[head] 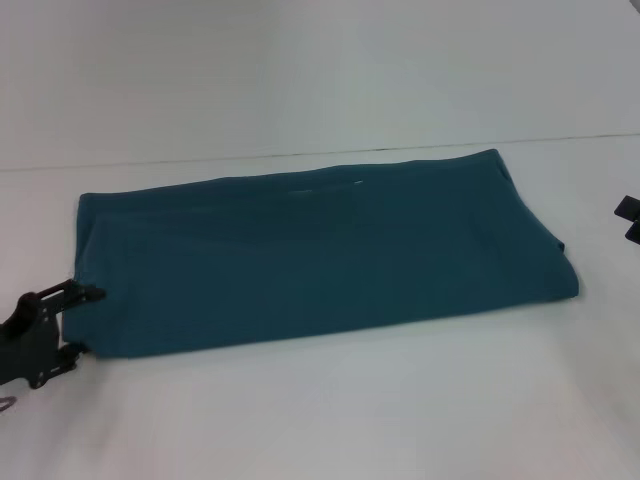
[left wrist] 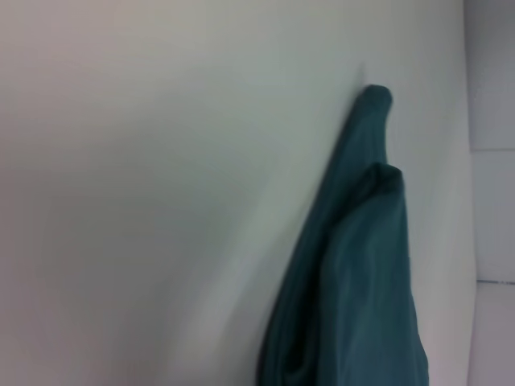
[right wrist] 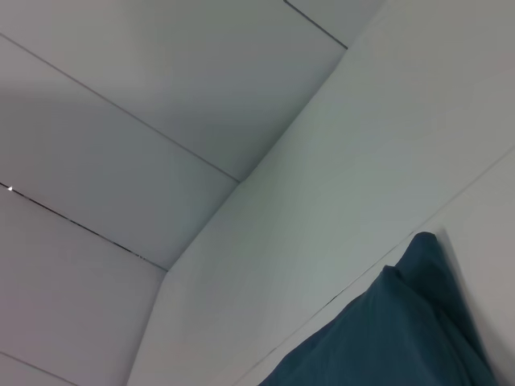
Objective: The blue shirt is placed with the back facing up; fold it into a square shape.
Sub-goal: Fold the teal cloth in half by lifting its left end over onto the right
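Shirt (head: 320, 255), blue, folded into a long band on the white table (head: 320, 420), long axis left to right, far end slightly raised rightward. Left gripper (head: 82, 320) released, fingers spread at the band's near-left corner. Right gripper (head: 628, 218) at right edge, state unclear. Left wrist view: layered shirt folds (left wrist: 354, 281). Right wrist view: shirt corner (right wrist: 402, 338) on table.
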`<state>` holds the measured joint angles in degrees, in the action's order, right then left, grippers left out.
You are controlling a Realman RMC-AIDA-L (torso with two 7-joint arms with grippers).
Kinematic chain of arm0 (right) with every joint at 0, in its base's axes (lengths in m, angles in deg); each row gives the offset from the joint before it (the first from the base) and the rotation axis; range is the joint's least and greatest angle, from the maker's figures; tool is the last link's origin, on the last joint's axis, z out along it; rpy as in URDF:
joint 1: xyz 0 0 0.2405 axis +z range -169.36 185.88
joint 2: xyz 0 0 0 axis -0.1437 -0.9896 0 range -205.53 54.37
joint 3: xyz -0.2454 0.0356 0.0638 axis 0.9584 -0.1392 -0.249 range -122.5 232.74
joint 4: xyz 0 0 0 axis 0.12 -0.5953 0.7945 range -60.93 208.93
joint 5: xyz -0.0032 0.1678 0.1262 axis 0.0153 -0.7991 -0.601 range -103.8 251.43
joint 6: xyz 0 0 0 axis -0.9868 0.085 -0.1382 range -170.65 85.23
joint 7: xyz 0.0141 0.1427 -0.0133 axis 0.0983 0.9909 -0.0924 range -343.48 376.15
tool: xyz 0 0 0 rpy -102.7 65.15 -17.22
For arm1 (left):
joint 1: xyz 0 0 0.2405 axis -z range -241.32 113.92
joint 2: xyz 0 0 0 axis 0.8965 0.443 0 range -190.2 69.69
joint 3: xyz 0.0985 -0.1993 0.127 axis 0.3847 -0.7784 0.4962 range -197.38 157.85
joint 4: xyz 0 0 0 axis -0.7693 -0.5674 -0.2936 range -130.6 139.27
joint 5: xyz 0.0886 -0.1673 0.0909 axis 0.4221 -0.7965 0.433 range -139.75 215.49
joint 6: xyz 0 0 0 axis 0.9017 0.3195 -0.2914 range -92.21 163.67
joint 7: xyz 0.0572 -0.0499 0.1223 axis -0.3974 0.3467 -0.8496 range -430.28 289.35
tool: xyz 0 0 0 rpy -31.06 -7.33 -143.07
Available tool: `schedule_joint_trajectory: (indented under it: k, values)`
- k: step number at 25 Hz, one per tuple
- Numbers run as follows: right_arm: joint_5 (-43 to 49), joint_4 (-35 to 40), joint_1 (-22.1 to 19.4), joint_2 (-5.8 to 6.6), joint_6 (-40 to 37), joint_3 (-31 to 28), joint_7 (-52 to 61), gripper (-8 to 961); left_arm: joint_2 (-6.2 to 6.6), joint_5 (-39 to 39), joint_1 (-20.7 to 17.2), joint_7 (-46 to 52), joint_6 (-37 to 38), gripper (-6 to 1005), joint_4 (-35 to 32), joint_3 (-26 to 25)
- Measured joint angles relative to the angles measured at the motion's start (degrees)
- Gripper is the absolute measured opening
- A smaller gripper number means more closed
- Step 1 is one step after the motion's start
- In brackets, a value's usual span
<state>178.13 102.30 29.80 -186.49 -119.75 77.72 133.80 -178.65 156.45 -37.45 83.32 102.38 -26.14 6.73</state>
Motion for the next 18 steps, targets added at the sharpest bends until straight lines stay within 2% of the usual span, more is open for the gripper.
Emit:
schedule_joint_trajectory:
  k: [11,18]
  values:
    - [-0.2,0.0,0.0,-0.21,0.0,-0.1,-0.1,639,0.25,0.1,1.2,-0.5,-1.3,722,0.7,1.4]
    - [-0.2,-0.1,0.2,-0.25,0.1,0.0,-0.1,640,-0.43,-1.9,-2.1,-1.0,3.6,722,-3.8,0.9]
